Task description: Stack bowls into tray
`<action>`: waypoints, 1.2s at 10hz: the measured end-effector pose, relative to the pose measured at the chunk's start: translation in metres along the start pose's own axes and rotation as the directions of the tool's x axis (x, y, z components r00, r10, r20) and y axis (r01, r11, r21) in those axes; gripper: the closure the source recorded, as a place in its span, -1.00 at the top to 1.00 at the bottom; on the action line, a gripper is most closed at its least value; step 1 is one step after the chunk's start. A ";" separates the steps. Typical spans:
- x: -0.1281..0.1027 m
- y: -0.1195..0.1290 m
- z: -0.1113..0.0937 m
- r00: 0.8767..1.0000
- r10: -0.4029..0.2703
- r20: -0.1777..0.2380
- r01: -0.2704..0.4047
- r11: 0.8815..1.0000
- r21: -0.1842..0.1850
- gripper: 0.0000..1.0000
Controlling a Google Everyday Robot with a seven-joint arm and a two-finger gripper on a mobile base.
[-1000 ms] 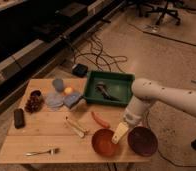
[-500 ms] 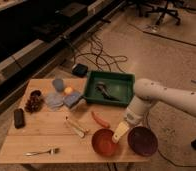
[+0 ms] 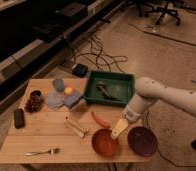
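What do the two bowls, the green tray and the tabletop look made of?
The orange-red bowl and maroon bowl: probably plastic, smooth with uniform colour. Tray: likely moulded plastic, even green, raised sides. Tabletop: pale wood or laminate, matte. The gripper hangs open just above the orange-red bowl's rim.

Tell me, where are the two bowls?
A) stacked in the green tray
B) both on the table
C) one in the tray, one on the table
B: the orange bowl and purple bowl both sit on the table, outside the tray, with the gripper at the orange one's rim.
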State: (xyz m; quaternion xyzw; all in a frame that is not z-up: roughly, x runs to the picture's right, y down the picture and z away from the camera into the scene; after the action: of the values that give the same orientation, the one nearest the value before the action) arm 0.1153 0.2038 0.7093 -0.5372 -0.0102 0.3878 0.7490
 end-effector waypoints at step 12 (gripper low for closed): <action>-0.029 -0.012 0.043 0.999 -0.045 0.013 0.046 0.998 -0.048 0.60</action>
State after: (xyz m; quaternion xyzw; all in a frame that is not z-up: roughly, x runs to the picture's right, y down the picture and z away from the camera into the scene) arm 0.0834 0.2198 0.7488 -0.5526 -0.0362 0.3734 0.7442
